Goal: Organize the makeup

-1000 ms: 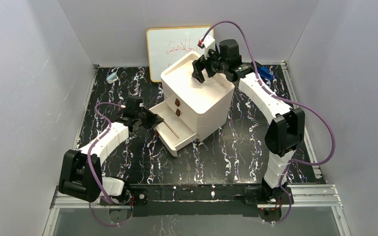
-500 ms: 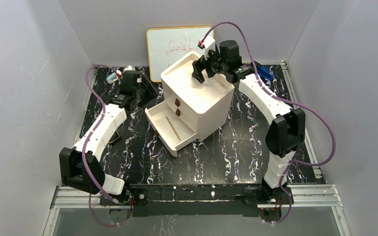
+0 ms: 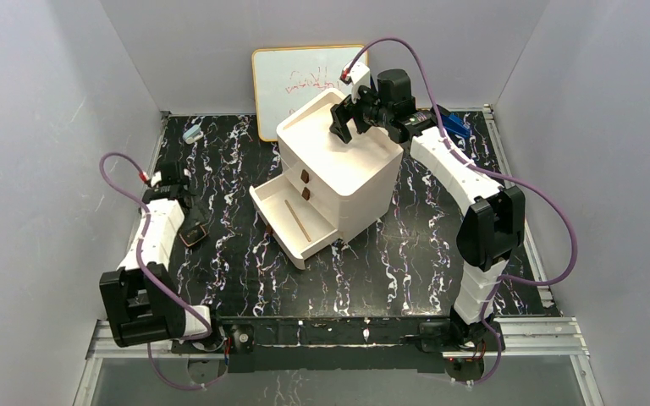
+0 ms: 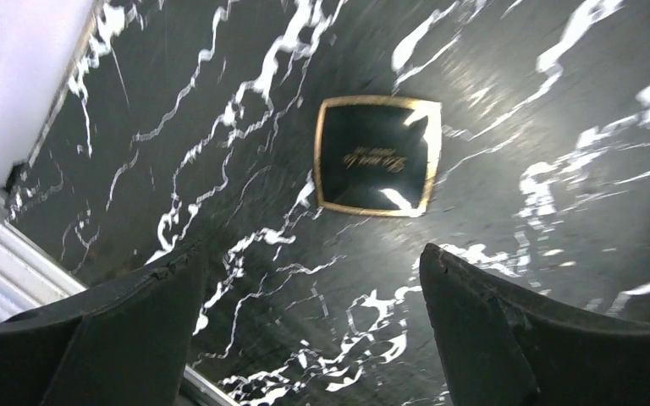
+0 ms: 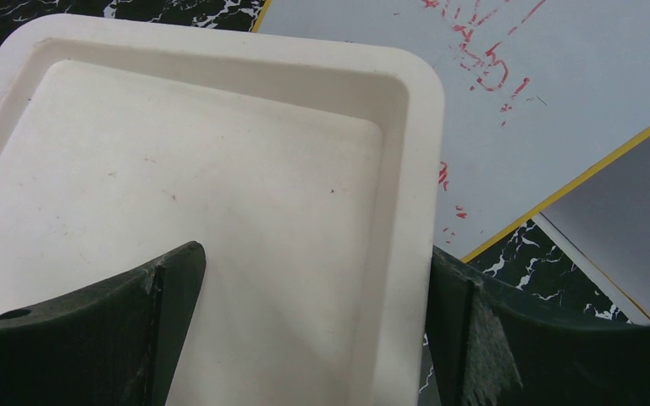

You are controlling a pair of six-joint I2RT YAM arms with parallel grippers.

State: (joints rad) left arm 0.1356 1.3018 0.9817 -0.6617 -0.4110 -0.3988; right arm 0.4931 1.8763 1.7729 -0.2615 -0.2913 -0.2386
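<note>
Left gripper [image 4: 305, 338], spread and empty, hovers over the compact [image 4: 378, 156] lying on the surface [image 4: 559, 110]. Pickup looks next: descend, straddle it, close. A stick [image 3: 297, 219] lies in the open drawer [image 3: 271, 208]. Right gripper [image 5: 313, 338], open, hangs above the tray [image 5: 220, 61].

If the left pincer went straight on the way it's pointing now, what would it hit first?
Probably the dark square gold-rimmed compact, lying flat on the black marbled table just ahead of the open left pincer; depth is unclear.
</note>
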